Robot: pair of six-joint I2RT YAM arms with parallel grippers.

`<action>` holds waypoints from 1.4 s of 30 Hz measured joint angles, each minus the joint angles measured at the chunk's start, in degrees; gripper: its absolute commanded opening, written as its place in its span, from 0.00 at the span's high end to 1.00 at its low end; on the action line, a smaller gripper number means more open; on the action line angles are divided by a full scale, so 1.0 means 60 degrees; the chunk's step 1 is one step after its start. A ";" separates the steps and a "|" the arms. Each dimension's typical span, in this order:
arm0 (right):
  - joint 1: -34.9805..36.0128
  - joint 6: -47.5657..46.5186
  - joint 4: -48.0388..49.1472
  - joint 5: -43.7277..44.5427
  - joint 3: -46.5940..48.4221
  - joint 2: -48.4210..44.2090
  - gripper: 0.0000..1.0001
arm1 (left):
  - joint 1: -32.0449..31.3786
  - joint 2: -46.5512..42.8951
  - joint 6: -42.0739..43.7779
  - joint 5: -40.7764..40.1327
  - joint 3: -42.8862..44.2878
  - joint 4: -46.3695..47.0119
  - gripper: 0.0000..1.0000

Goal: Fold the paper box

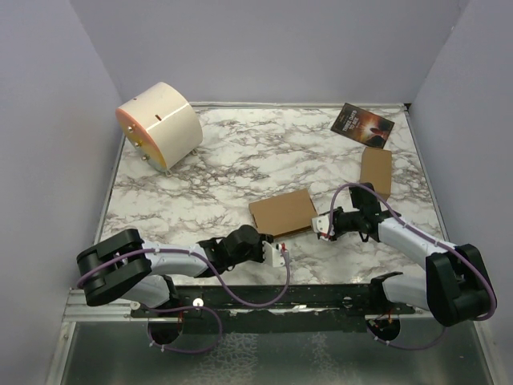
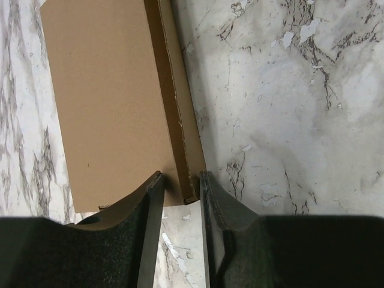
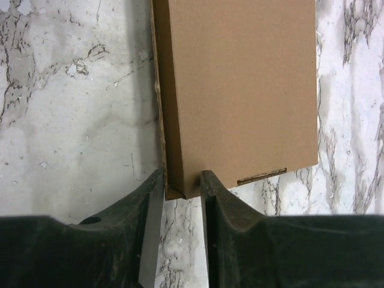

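Note:
The paper box [image 1: 282, 212] lies folded shut and flat on the marble table [image 1: 240, 152], a plain brown cardboard rectangle. My left gripper [image 1: 268, 238] is at its near left corner. In the left wrist view the left gripper [image 2: 180, 180] straddles that corner of the paper box [image 2: 108, 96], with one finger over the lid and the other against the darker side wall [image 2: 180, 120]. My right gripper [image 1: 317, 225] is at the near right corner. In the right wrist view the right gripper [image 3: 182, 177] is still closing on that corner of the box [image 3: 240, 84].
A cream round drum [image 1: 160, 124] lies on its side at the back left. A dark printed booklet [image 1: 362, 124] and a smaller brown cardboard box [image 1: 376, 171] sit at the back right. Grey walls enclose the table on three sides.

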 measured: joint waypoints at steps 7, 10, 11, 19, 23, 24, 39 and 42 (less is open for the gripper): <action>0.0022 -0.0040 0.0055 0.0007 -0.0007 0.0000 0.91 | 0.0000 0.0018 0.0076 -0.0018 0.0113 -0.0178 0.89; 0.0044 -0.0047 0.0076 0.0000 -0.0007 0.0000 0.96 | 0.0000 0.0018 0.0080 -0.0022 0.0124 -0.0193 0.96; 0.0044 -0.0040 0.0087 0.0000 -0.0004 0.0000 0.97 | 0.0004 0.0018 0.0076 -0.0022 0.0127 -0.0200 0.99; 0.0058 0.0036 0.0091 -0.0011 0.0007 -0.0026 0.99 | 0.0004 0.0018 0.0069 -0.0029 0.0135 -0.0204 1.00; 0.0058 0.0066 0.0080 -0.0011 0.0018 -0.0026 0.99 | 0.0004 0.0018 0.0036 -0.0036 0.0157 -0.0240 1.00; 0.0058 0.0073 0.0080 -0.0011 0.0018 -0.0026 0.99 | 0.0004 0.0018 0.0029 -0.0036 0.0171 -0.0262 1.00; 0.0062 0.0936 -0.0441 -0.0357 0.0543 -0.0015 0.60 | 0.0004 -0.0568 -0.0739 -0.0066 0.0291 -0.0718 0.59; 0.0062 0.1260 -0.0892 -0.0688 0.1133 0.0000 0.53 | 0.0004 -0.0911 -0.1016 -0.0066 0.0404 -0.0834 0.54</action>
